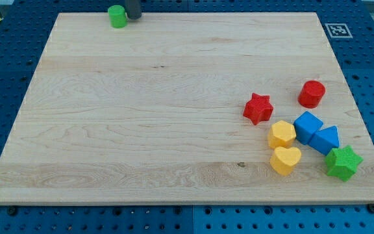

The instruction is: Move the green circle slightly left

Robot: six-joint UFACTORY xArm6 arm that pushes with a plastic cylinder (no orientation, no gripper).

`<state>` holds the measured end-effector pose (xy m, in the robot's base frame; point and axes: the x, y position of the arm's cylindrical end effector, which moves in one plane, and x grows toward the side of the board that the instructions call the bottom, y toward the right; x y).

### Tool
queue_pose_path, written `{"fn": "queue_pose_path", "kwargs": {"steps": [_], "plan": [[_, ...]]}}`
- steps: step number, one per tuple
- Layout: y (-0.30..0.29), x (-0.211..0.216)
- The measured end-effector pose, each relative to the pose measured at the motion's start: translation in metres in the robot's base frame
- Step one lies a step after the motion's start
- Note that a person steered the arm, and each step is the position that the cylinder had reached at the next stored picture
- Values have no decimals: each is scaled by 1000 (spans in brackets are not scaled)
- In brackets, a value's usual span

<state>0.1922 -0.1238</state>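
The green circle [117, 16] is a short green cylinder at the view's top edge of the wooden board [141, 117], left of centre. My tip [134, 16] is the lower end of the dark rod that comes in from the view's top. It stands just to the right of the green circle, close to it or touching it; I cannot tell which.
At the view's lower right lie a red star [258, 108], a red cylinder [311, 93], a yellow hexagon [282, 134], a yellow heart [286, 160], a blue cube [308, 126], a blue triangular block [325, 140] and a green star [343, 162].
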Motion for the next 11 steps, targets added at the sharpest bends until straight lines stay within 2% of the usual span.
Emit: {"fn": "queue_pose_path", "kwargs": {"steps": [6, 11], "plan": [[-30, -1], [-87, 0]]}}
